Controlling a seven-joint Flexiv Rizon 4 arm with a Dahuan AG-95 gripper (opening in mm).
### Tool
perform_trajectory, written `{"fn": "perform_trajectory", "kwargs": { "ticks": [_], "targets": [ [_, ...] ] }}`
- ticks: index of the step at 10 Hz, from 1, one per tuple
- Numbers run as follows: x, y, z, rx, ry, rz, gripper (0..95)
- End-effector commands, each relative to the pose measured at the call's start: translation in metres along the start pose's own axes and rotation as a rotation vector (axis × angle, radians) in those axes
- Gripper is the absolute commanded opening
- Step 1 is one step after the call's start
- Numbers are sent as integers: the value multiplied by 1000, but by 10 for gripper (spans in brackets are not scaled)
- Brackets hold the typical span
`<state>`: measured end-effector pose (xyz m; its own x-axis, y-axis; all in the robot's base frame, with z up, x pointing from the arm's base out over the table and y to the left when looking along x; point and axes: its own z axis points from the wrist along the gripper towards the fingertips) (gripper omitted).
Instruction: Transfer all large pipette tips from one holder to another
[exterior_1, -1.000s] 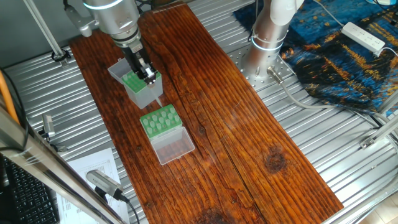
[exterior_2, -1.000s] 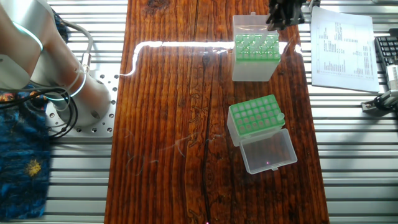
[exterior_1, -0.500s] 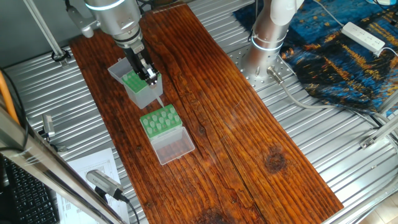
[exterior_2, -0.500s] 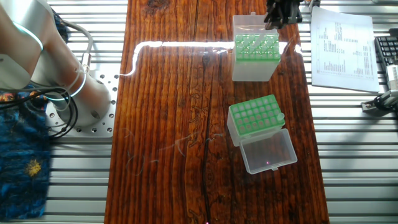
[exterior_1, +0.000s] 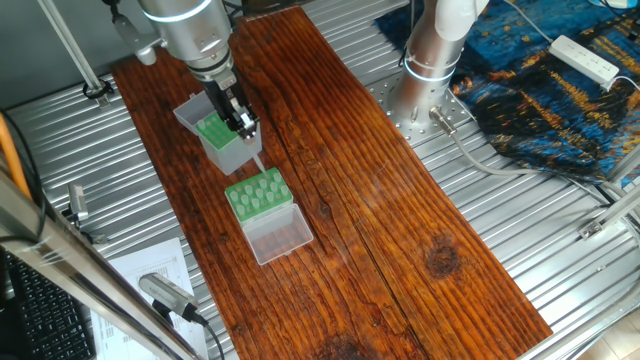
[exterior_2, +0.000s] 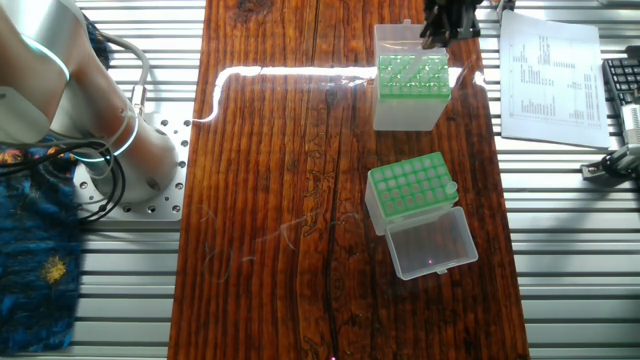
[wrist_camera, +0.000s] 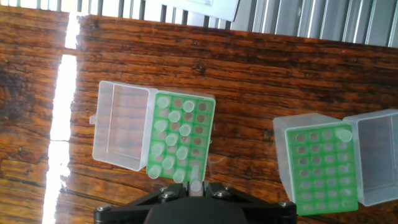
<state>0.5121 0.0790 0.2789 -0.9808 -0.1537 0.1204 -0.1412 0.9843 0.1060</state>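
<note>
- Hand view: gripper (wrist_camera: 196, 186) pinching one pale tip (wrist_camera: 196, 185) btwn its fingers, its lower end at a hole in the green plate.
- Tall grey-sided holder (wrist_camera: 180, 138) directly under/ahead of hand, clear lid (wrist_camera: 121, 133) open on its far side; approx a dozen tips (wrist_camera: 171, 140) left in it, mostly in the rows farther from the low rack.
- Low green rack (wrist_camera: 320, 169) well off to hand's side, one tip (wrist_camera: 342, 133) in a corner hole, rest of the holes empty.
- Fixed views: hand (exterior_1: 240, 118) over holder (exterior_1: 225, 140), rack (exterior_2: 405, 190) on wood board (exterior_2: 290, 200).
</note>
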Motion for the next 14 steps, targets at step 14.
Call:
{"fn": "perform_trajectory", "kwargs": {
  "ticks": [14],
  "targets": [
    [9,-24,8,94,-71,-44,190]
  ]
}}
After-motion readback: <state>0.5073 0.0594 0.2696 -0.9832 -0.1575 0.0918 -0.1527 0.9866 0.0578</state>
